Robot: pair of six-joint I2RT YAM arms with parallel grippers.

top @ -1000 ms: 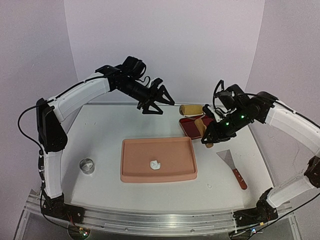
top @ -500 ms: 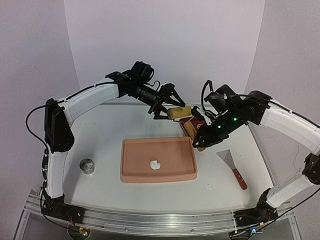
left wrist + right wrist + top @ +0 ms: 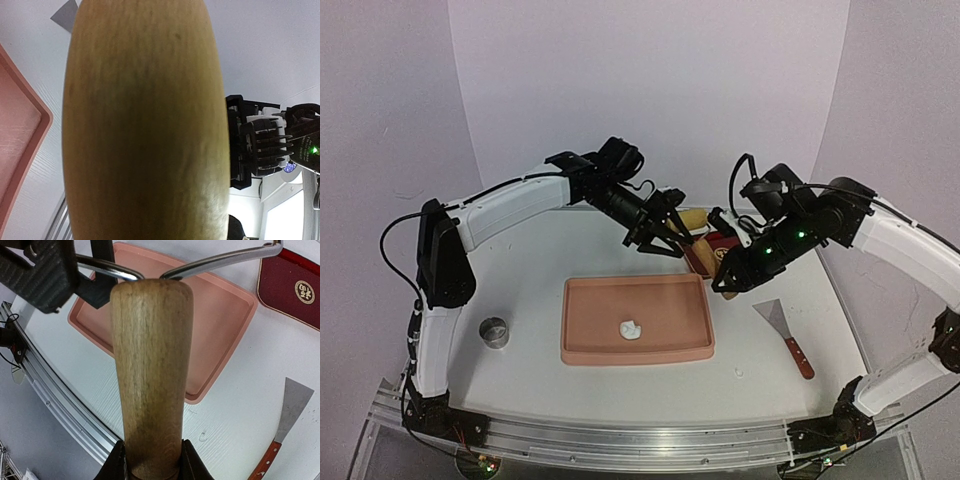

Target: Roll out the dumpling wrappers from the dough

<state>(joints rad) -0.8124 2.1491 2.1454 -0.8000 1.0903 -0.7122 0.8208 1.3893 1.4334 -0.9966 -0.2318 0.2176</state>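
Note:
A wooden rolling pin [image 3: 692,220] hangs in the air behind the pink tray [image 3: 585,352], held at one end. My right gripper [image 3: 728,285] is shut on its near end [image 3: 150,365], with both pads against the wood. My left gripper [image 3: 665,232] has its fingers [image 3: 102,270] around the metal rod between the roller and the handle. The pin [image 3: 145,125] fills the left wrist view and hides the jaws there. A small white lump of dough [image 3: 631,328] lies in the middle of the tray. No dumpling wrappers are in view.
A dark red dish [image 3: 698,258] sits behind the tray's right corner, under the pin. A scraper with a wooden handle [image 3: 785,335] lies to the right of the tray. A small metal ring [image 3: 495,331] stands to the left of it.
The left gripper has come right and down to the pin's metal rod and narrowed its jaws around it. The right gripper lifted the pin slightly left. The dough has stayed put.

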